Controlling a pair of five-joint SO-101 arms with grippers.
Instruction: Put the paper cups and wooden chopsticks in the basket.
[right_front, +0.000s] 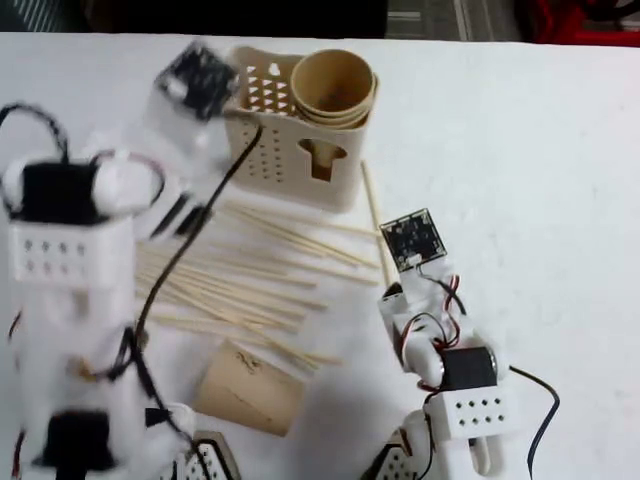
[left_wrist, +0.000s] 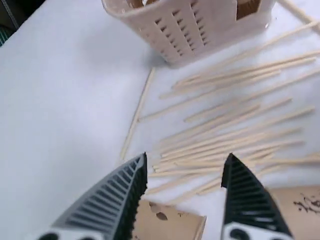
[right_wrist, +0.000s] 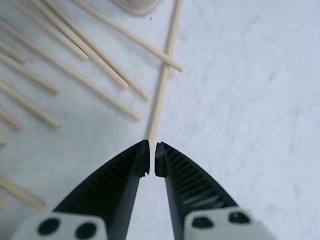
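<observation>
The left end effector (left_wrist: 185, 160) sits closest in its wrist view, released, its two dark ribbed fingers (left_wrist: 120, 195) standing well apart above the near edge of the scattered chopsticks (left_wrist: 235, 125). A lying paper cup (right_front: 250, 388) shows brown just under and behind those fingers. In the high view another cup rests on its side at the near edge of the bench (right_front: 520, 150), touching the nearest sticks of the spread. The chopsticks fan out flat across the left middle of the bench, from beside the left arm toward the centre. One stray chopstick (left_wrist: 137, 115) lies apart on the left of the heap, pointing toward the basket (right_front: 290, 160). The basket stands upright at the far side, just beyond the spread, a pale perforated tub. It holds stacked paper cups (right_front: 335, 85) in its right part, mouths up and rims above the wall. The right end effector (right_wrist: 151, 150) is clenched, its tips pressed almost together with only a thin slit between them, low over the bench right of the heap. The near end of a single chopstick (right_wrist: 162, 80) meets those tips — whether it is pinched I cannot tell. That stick runs away from the tips toward the basket's right corner, crossing the end of another stick on its way.
</observation>
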